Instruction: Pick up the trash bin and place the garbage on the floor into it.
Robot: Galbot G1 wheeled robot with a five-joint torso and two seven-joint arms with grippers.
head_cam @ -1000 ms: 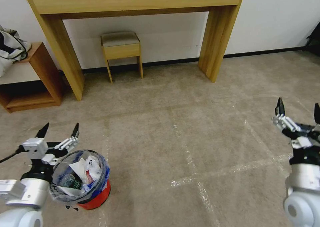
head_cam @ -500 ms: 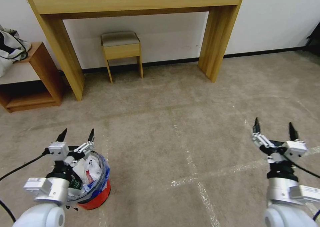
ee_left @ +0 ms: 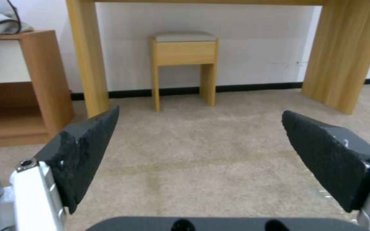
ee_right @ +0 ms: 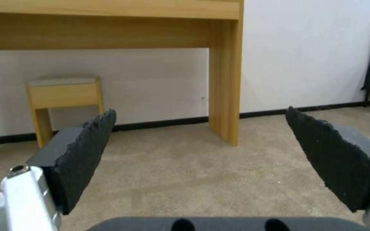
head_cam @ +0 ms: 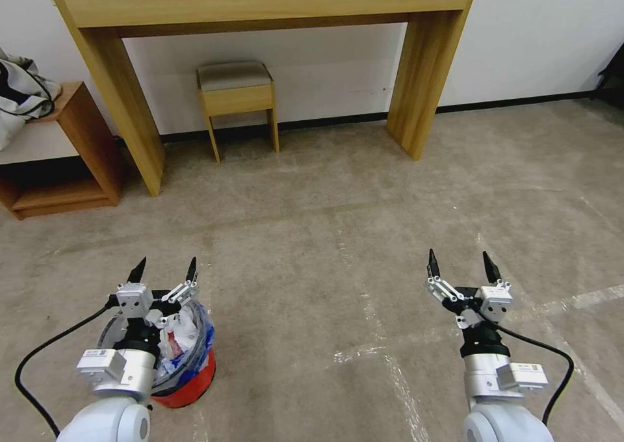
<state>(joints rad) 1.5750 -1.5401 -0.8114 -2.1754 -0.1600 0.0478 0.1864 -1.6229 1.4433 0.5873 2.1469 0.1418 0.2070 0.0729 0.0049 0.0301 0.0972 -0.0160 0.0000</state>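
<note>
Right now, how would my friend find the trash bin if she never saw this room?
Start at the big wooden desk by the wall, then look down across the carpet to the near left. The trash bin stands under the left gripper: small, round, red-based, with a crinkly blue-and-clear bag full of rubbish.

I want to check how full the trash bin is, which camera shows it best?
The head view. There the trash bin stands on the floor, partly hidden behind the open left claw, with white litter inside. Both wrist views face the wooden table and stool instead, giving nothing of the bin.
</note>
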